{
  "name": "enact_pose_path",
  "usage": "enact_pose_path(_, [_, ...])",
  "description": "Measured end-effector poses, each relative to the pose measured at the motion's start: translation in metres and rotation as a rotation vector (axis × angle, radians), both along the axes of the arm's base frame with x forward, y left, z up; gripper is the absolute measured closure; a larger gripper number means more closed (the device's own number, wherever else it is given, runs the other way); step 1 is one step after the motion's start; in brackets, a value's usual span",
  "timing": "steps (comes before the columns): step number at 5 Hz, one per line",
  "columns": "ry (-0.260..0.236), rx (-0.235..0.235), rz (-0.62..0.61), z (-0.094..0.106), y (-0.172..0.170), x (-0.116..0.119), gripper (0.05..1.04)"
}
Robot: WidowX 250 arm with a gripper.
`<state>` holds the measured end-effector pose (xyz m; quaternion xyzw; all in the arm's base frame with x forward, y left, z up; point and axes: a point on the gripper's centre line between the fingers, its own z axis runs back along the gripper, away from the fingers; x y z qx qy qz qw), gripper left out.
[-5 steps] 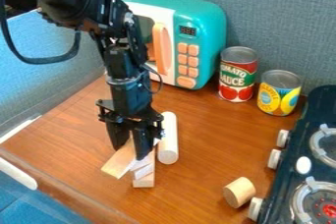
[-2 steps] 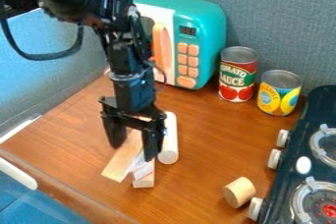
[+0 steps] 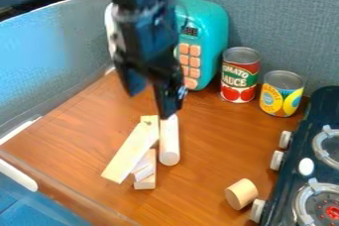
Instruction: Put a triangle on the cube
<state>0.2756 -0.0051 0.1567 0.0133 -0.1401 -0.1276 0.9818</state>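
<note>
Lifted clear of the pile of blocks, the pincer (image 3: 151, 96) has risen since the earlier frame and now hangs above the worktop (image 3: 208, 138), in front of the toy microwave (image 3: 205, 19). It is open, its two fingers apart with nothing between them.

The toy microwave is teal with pinkish buttons, partly behind the arm; what is inside cannot be told. To its right stand two upright cans, a red and green can (image 3: 240, 74) and, just beside it, a yellow and blue can (image 3: 281, 96); both show grey metal tops, and their contents are hidden.

On the brown wooden worktop, a long flat plank (image 3: 130, 153) lies slantwise, partly covering a narrow block (image 3: 145, 183) and a pale piece (image 3: 141, 166). The pale piece may be the triangle, but its shape is too covered to be sure, and I cannot tell which block is the cube. Beside them lies a long round rod (image 3: 169, 143). Well apart, a short cylinder (image 3: 241, 194) lies on its side near the stove (image 3: 301, 145), a black one with pale knobs and ring burners. Behind stands a grey cloth-like wall (image 3: 281, 12).
</note>
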Motion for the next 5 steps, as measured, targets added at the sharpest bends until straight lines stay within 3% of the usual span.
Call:
enact_pose_path(1, [0.083,0.014,-0.02,0.0046,0.0027,0.0061,0.083])
enact_pose_path(5, [0.08,0.012,-0.024,0.0066,0.0023,0.0065,0.082])
